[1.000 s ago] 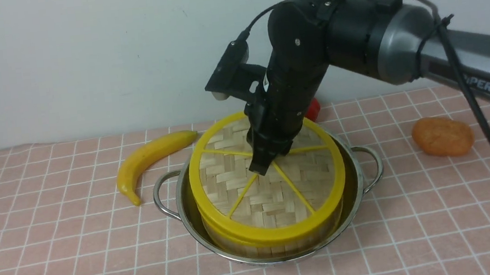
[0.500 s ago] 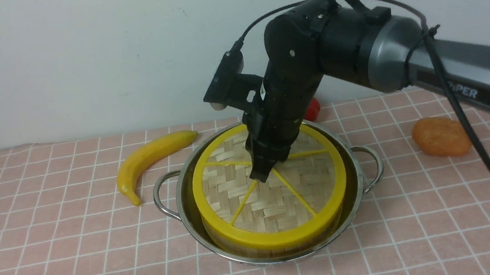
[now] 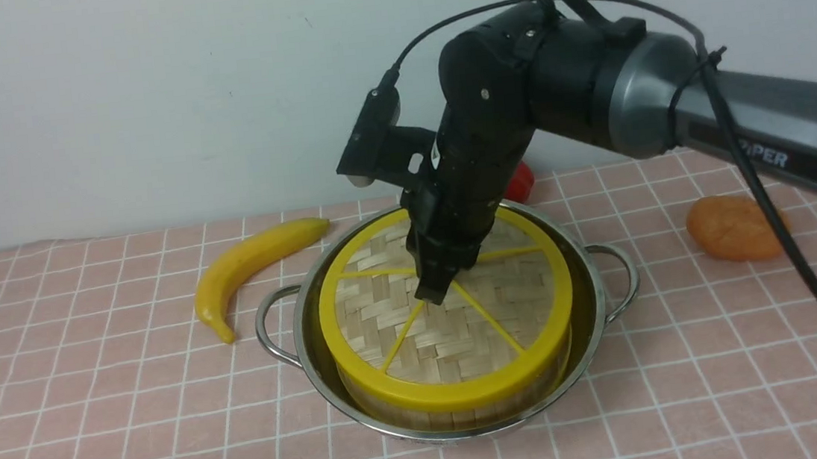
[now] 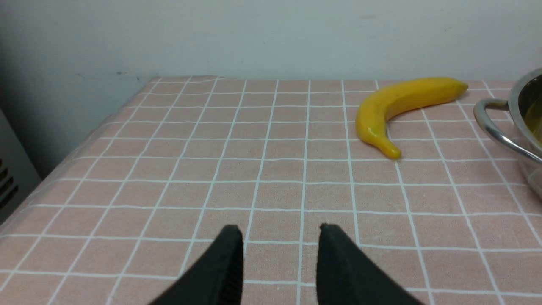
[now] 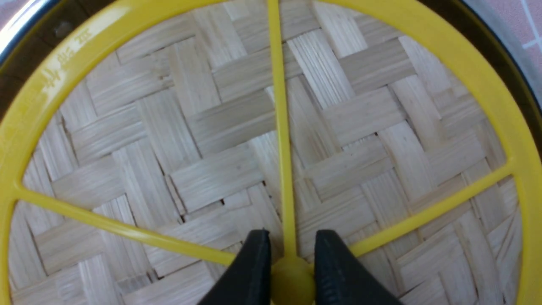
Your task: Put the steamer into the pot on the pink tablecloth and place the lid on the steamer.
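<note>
The pot (image 3: 599,293) stands on the pink tablecloth (image 3: 96,409) with the steamer (image 3: 426,414) inside it. The lid (image 3: 456,330) lies flat on top of the steamer and hides its contents. My right gripper (image 3: 431,291) points down at the lid's centre. In the right wrist view, the right gripper (image 5: 289,237) is shut on the lid's yellow knob (image 5: 292,281), one finger on each side. My left gripper (image 4: 279,231) shows only in the left wrist view, open and empty over bare cloth, well away from the pot's handle (image 4: 493,127).
A yellow banana (image 3: 247,264) lies left of the pot; it also shows in the left wrist view (image 4: 398,103). An orange lump (image 3: 737,228) sits at the right. A red object (image 3: 521,181) is partly hidden behind the right arm. A wall runs behind the table.
The lid was tilted, its far edge raised above the steamer. My right gripper has lowered it, and it now sits level on the steamer's rim.
</note>
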